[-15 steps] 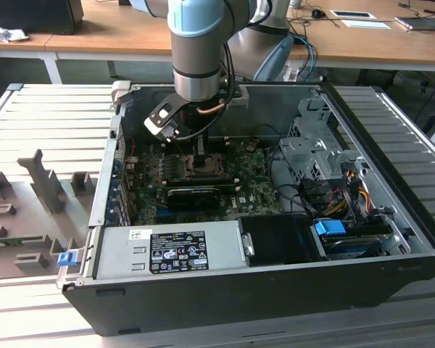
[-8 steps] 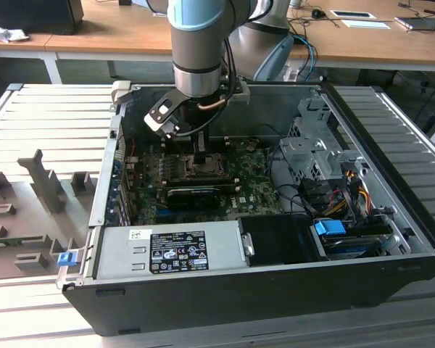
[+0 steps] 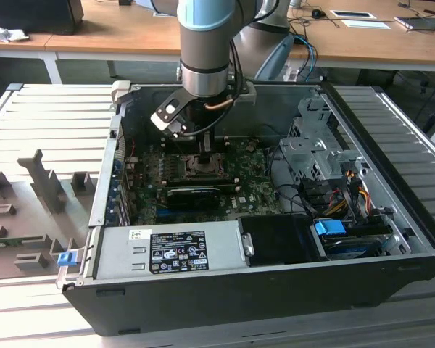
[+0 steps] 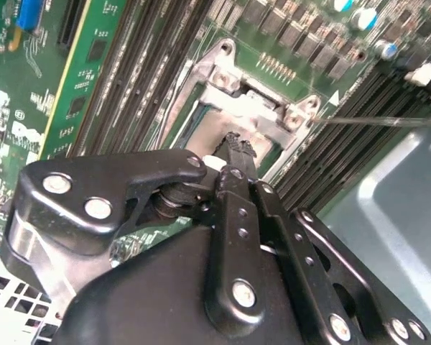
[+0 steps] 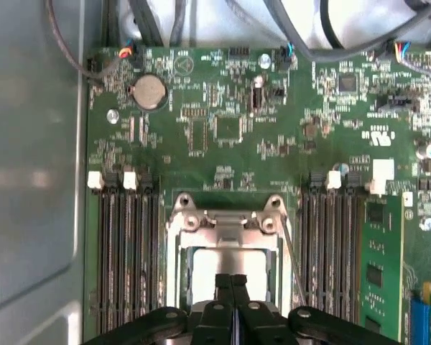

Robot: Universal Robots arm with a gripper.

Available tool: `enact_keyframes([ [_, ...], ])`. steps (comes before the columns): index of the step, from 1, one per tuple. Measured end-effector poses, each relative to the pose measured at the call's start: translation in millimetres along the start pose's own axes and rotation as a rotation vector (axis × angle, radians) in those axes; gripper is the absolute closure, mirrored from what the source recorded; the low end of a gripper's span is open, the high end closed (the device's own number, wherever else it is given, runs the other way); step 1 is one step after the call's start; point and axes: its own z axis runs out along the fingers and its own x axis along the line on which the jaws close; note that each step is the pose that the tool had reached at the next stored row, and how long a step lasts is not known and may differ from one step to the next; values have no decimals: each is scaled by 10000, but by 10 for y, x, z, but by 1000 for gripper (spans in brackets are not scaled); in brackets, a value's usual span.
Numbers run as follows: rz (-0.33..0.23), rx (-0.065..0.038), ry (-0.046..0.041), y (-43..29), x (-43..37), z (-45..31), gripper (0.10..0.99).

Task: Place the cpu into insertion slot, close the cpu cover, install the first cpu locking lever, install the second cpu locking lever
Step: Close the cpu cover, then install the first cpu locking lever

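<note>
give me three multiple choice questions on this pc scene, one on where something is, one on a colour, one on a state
1. Where is the gripper?
A) right above the cpu cover
B) over the power supply
C) outside the case

2. What colour is the circuit board?
A) red
B) blue
C) green

3. How do the gripper's fingers stand?
A) spread wide apart
B) pressed together
C) clamped on a cable

Answers:
1 A: in the first wrist view its tips sit right over the cover.
2 C: the board is green in both wrist views.
3 B: the first wrist view shows no gap between them.
</note>
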Motion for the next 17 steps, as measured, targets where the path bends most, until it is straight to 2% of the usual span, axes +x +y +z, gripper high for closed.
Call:
enact_keyframes([
  [2,1,4,1,28,0,1,980],
  [8,1,8,-2,47,0,-7,980],
  [17,2,7,0,52,3,-145,980],
])
